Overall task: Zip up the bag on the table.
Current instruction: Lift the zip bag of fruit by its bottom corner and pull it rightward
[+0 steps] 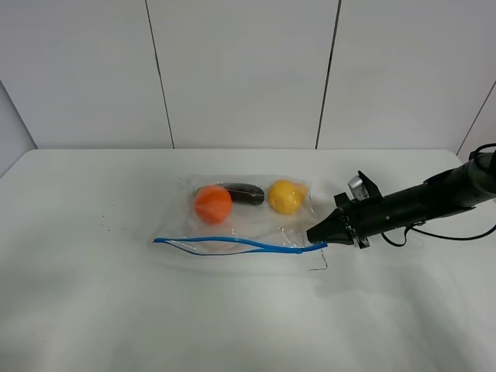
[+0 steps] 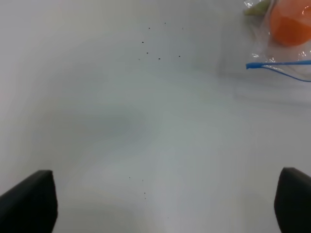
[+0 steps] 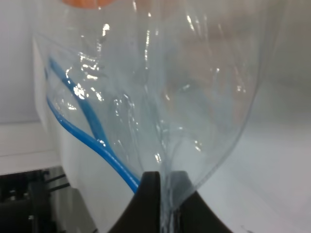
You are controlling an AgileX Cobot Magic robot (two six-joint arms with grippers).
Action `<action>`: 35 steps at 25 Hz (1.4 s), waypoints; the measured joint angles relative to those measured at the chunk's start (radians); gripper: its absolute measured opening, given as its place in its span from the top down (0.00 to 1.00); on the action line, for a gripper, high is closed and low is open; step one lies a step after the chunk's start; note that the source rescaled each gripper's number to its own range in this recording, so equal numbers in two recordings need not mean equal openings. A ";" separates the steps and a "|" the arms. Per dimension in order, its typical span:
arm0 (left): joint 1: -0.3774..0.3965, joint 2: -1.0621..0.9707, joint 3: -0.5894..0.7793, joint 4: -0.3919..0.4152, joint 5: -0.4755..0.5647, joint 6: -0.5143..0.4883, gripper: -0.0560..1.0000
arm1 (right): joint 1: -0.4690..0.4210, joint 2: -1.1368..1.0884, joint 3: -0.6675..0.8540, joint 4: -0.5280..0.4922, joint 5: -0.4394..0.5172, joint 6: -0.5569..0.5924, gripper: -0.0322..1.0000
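I see one bag (image 1: 248, 221) lying mid-table (image 1: 93, 310), long axis left to right, blue zipper (image 1: 232, 242) nearest the camera. It holds one orange ball (image 1: 212, 204), one yellow ball (image 1: 285, 196) and one dark item (image 1: 244, 192). My right gripper (image 1: 314, 232) pinches the bag's right corner; my left gripper (image 2: 160, 208) has its fingers spread wide.

Robot lab setup, plain white table (image 1: 93, 310), bare white panelled wall (image 1: 240, 70)

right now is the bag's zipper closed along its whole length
No, on the bag the blue zipper strip parts into two strands with a gap between them in the high view.
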 joint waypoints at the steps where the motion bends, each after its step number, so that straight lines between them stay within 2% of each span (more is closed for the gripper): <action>1: 0.000 0.000 0.000 0.000 0.000 0.000 0.00 | 0.000 0.000 0.000 0.005 0.006 0.008 0.97; 6: 0.000 0.000 0.000 0.000 0.000 0.000 0.00 | 0.000 0.000 0.000 0.046 0.060 0.042 0.97; 14: 0.000 0.000 0.000 0.000 0.000 0.000 0.00 | 0.000 -0.034 0.000 0.099 0.074 0.095 0.97; 24: 0.000 0.000 0.000 0.001 0.000 0.000 0.00 | 0.000 -0.168 0.001 0.111 0.074 0.193 0.97; 35: 0.000 0.000 0.000 0.001 0.000 0.000 0.00 | 0.000 -0.201 0.001 0.093 0.075 0.208 0.97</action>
